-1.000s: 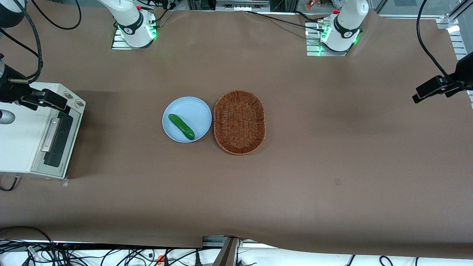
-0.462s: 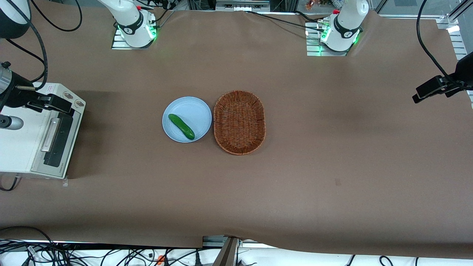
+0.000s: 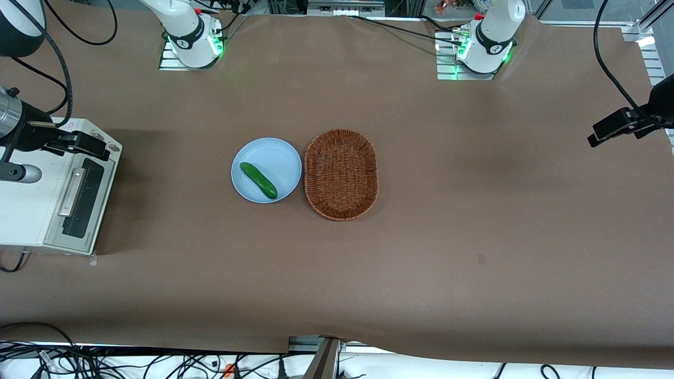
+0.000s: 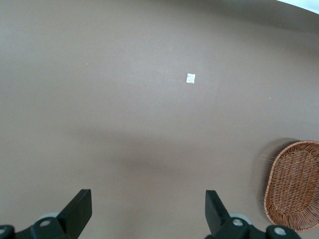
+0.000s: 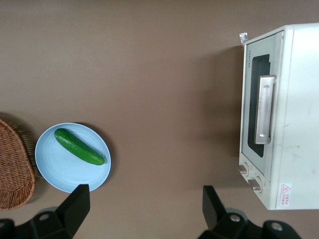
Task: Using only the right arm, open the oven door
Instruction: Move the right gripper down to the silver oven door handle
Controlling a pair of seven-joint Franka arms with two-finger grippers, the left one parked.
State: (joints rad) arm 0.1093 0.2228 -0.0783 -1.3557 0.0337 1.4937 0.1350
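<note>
cucumber (image 3: 258, 180) on pale blue plate (image 3: 276, 155); wicker basket (image 3: 341, 174) just beside plate; brown table cover (image 3: 474, 210)

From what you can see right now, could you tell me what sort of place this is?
Probably a robotics lab: a brown-covered table, the black gripper open above a cream-white toaster oven, the oven door shut, and loose cables.

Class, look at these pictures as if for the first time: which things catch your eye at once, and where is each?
The green cucumber on the pale blue plate stands out mid-table, right beside the brown wicker basket. Toward the working arm's end sits the cream toaster oven, its oven door shut, with the gripper of the right arm open above the oven, over its knob end.
</note>
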